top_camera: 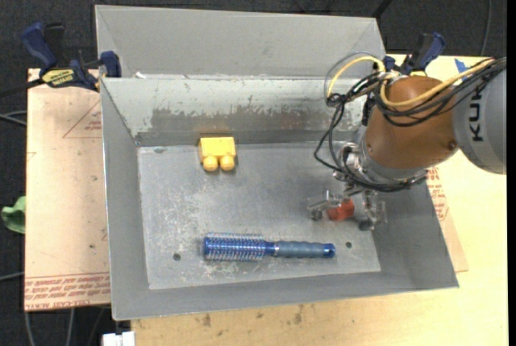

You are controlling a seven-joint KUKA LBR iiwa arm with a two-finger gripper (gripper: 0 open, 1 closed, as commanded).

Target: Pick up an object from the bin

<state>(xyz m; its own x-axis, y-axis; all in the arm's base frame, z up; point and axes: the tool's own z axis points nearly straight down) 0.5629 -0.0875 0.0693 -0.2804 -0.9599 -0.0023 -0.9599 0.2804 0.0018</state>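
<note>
My gripper (pixel 344 211) is low over the right part of the bin floor, under the orange wrist cover. A small red thing (pixel 343 210) shows between its fingers, which stand on either side of it. A blue hairbrush (pixel 266 248) lies flat near the front of the bin, its handle end just left of and below the gripper. A yellow toy block with two round knobs (pixel 218 152) rests near the back wall, far to the gripper's left.
The bin's sloped right wall rises close behind the gripper. Bare floor stretches between the yellow block and the brush.
</note>
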